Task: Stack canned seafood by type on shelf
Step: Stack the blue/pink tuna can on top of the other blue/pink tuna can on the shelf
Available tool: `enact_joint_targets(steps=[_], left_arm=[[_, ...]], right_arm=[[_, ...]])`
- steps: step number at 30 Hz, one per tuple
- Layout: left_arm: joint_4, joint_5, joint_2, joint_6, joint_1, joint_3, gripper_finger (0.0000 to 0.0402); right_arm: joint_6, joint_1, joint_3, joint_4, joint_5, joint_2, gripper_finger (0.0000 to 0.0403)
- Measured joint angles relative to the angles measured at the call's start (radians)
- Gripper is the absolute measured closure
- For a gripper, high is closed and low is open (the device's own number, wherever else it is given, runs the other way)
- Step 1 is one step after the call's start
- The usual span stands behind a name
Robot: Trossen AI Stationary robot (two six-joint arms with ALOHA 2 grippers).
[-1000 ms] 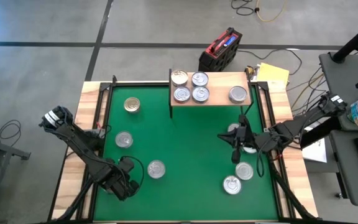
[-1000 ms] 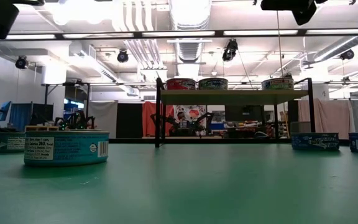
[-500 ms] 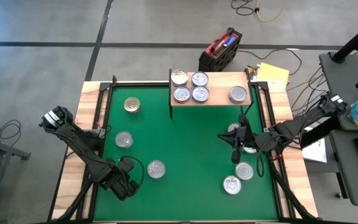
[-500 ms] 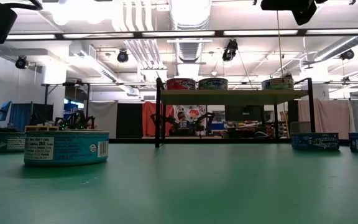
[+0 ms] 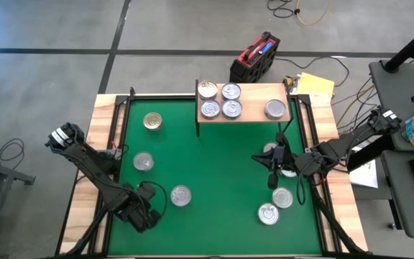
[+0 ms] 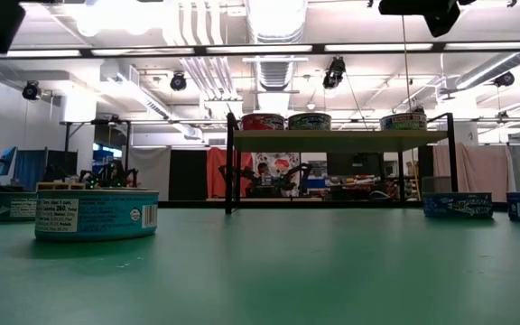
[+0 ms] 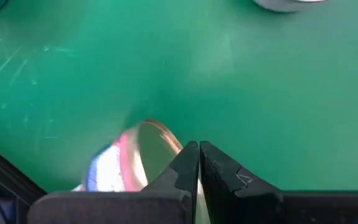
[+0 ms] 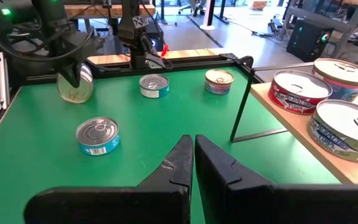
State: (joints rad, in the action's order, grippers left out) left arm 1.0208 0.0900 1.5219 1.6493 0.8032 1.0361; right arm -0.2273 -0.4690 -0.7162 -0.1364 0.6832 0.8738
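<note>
Clamped narrow in left gripper (image 7: 199, 154), seemingly by its rim: tilted gold-topped tin (image 7: 149, 148), shelf (image 5: 254, 93) well off at one o'clock, nearer the shut right gripper (image 8: 193, 144).

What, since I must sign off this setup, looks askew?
One gold-topped can stands tipped on its edge at the left gripper, seemingly pinched by its rim. The right gripper waits, shut.
</note>
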Motion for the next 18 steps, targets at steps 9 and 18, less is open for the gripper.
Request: enact_joint_targets(steps=[9, 18], left_arm=[[0.197, 0.017, 0.006, 0.080, 0.001, 0.157, 0.0402], [0.316, 0.017, 0.064, 0.212, 0.005, 0.223, 0.0402]], right_arm=[[-0.028, 0.000, 0.013, 0.000, -0.001, 0.000, 0.0394], [-0.069, 0.000, 0.044, 0.001, -0.001, 0.001, 0.0394]])
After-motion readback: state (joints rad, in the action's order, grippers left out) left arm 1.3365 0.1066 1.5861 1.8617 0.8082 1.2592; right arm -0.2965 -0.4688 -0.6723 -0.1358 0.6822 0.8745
